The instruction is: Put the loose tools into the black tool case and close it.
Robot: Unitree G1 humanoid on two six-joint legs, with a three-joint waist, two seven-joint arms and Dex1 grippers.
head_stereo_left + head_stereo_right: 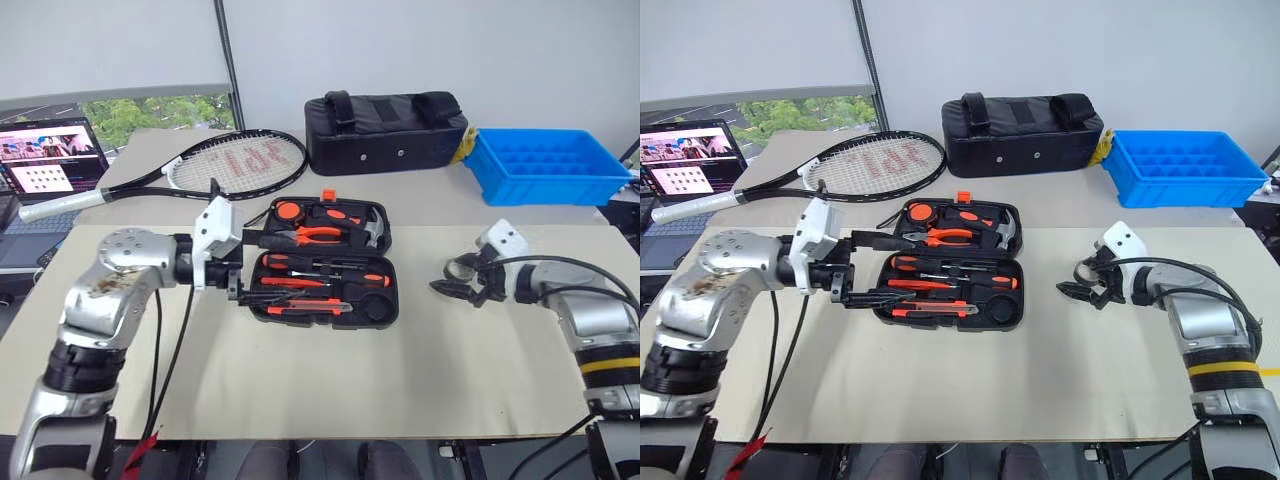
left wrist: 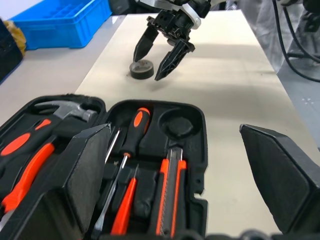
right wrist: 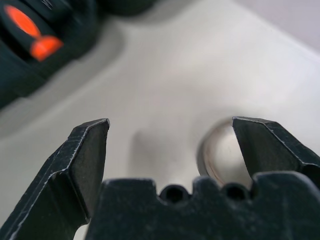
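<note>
Grey tape roll (image 2: pixel 141 69) sits loose between the right gripper's (image 2: pixel 163 52) spread jaws — left gripper (image 1: pixel 236 268) gapes empty over the open black tool case (image 1: pixel 385 305).

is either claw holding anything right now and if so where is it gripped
Nothing is held. The left claw stands open above the open black moulded-plastic tool case; the right claw hangs open over the small grey tape roll.

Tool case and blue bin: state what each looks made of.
Tool case: apparently rigid black moulded plastic with a matt finish; its tool-shaped recesses are formed into the shell. Blue bin: probably hard plastic, smooth and slightly glossy, in one uniform colour with a moulded grid of compartments inside.
</note>
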